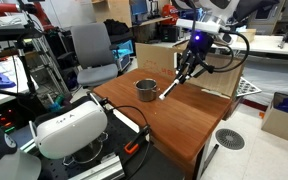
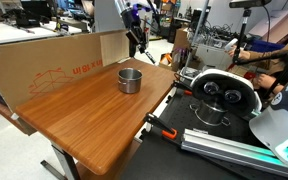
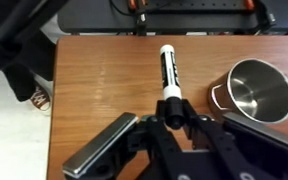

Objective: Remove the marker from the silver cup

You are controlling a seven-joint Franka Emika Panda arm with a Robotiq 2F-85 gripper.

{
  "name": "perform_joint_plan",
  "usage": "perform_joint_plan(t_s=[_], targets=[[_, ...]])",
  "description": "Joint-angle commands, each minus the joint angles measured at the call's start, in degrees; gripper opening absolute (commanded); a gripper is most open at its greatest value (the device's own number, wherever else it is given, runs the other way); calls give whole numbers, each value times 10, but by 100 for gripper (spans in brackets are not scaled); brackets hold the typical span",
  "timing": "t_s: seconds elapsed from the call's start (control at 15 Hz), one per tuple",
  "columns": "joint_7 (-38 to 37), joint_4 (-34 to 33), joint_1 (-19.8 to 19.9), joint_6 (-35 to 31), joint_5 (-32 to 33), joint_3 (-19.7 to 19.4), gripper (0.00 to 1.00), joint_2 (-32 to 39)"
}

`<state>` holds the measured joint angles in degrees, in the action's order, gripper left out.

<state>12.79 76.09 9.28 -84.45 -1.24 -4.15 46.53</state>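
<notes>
The silver cup [image 1: 145, 90] stands on the wooden table [image 1: 184, 120], and it also shows in the other exterior view [image 2: 130, 80] and at the right of the wrist view [image 3: 259, 88]. Its inside looks empty. My gripper [image 1: 182, 76] is shut on the dark cap end of the marker [image 1: 168, 91]. The marker's white body slants down toward the table, beside the cup and outside it. In the wrist view the marker [image 3: 168, 72] points away from my jaws [image 3: 171, 112] over bare wood. In an exterior view my gripper [image 2: 137, 42] is behind the cup; the marker is small but can be made out there.
A cardboard sheet [image 2: 44, 65] stands along one table edge. A white headset-like device [image 1: 69, 128] with cables sits off the table's end and also shows in the other exterior view [image 2: 220, 92]. A grey chair [image 1: 92, 50] stands behind the table. A cardboard box [image 1: 219, 75] sits next to the arm.
</notes>
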Motion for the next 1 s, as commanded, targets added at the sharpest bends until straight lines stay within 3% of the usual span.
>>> perform_joint_plan(t_s=[0.0, 0.93], targets=[[-18, -84, 9, 61, 3, 3, 5, 58], [-57, -250, 13, 152, 6, 2, 5, 194]])
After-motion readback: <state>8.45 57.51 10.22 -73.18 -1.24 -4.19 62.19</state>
